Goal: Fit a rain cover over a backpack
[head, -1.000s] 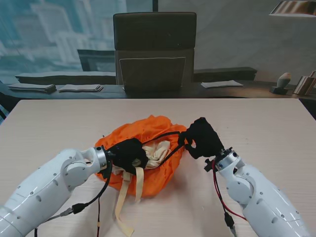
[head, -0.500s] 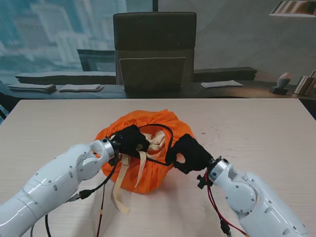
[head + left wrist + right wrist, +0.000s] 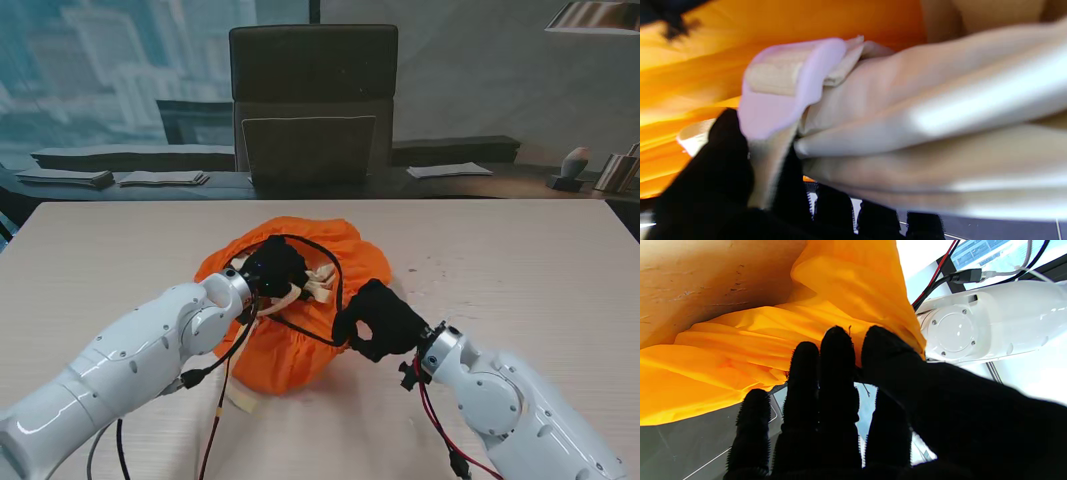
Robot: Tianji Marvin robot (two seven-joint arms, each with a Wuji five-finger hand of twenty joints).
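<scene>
Backpack (image 3: 318,283) inside orange rain cover (image 3: 290,350). Left hand (image 3: 272,270) grips beige strap (image 3: 763,173); right hand (image 3: 380,320) at 4 o'clock pinches cover edge

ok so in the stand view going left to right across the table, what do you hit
left hand on the backpack straps → black elastic cord of the orange rain cover → right hand at the cover's right edge

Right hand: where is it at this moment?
In the stand view, the right hand grips the orange rain cover's right edge, right of the left hand.
</scene>
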